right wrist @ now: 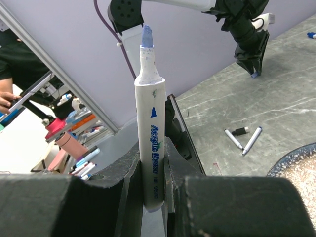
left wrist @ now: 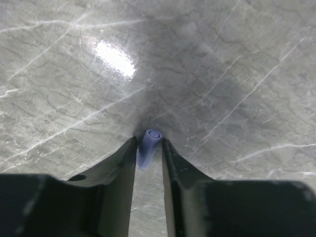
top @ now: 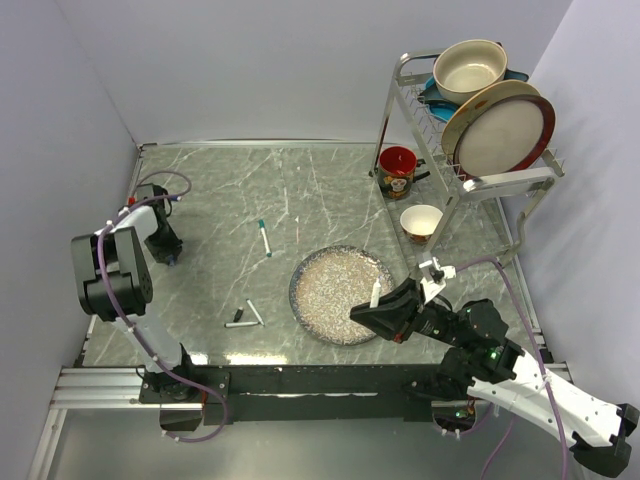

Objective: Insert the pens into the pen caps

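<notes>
My right gripper (right wrist: 152,165) is clamped on an uncapped pen (right wrist: 149,113), held upright with its blue tip up, above the right part of the speckled plate (top: 318,300). The fingers of my left gripper (left wrist: 149,148) flank the blue cap (left wrist: 150,139) low over the marble table (left wrist: 222,74). Whether they pinch it I cannot tell.

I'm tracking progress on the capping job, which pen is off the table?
The blue-tipped pen, clamped upright in the right gripper. The teal-capped pen and the V-shaped pair lie flat on the table.
</notes>
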Available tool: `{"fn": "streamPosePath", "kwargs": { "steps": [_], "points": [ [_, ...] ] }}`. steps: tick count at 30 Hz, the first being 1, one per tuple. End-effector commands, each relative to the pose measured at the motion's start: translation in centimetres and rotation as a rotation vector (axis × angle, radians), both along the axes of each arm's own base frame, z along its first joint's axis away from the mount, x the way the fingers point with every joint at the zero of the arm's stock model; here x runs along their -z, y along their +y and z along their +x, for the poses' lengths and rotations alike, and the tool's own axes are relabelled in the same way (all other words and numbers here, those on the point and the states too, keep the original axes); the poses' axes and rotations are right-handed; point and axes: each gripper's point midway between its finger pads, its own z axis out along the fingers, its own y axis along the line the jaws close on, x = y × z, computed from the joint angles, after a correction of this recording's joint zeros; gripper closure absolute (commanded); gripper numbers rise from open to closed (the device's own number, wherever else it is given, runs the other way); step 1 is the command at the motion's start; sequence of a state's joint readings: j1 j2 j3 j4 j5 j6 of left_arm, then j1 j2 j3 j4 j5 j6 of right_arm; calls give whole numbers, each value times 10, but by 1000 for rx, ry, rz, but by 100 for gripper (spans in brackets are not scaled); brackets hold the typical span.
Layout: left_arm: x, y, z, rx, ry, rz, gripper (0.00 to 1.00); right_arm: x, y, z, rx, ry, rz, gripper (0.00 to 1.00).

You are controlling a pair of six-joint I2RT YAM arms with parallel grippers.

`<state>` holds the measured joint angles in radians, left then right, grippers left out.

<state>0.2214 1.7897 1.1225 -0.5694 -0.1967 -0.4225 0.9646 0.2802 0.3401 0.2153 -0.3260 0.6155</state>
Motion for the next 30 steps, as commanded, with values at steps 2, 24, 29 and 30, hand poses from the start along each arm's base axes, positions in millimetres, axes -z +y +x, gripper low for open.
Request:
{"fn": "streamPosePath", "kwargs": {
  "steps": [2,24,29,30],
  "points": [
    [6,-4,-4,25,51,21,77,-23,-2,-1,6,-42,47,100],
    [-111,-122,-2,206,-412,-231,99,5,30,14,-24,92,-26,100],
    [-182,-213,-23,418,-715,-448,99,25,53,23,-37,110,-73,100],
    [-194,-226,-29,427,-748,-510,99,26,56,24,-34,110,-72,100]
  ]
}}
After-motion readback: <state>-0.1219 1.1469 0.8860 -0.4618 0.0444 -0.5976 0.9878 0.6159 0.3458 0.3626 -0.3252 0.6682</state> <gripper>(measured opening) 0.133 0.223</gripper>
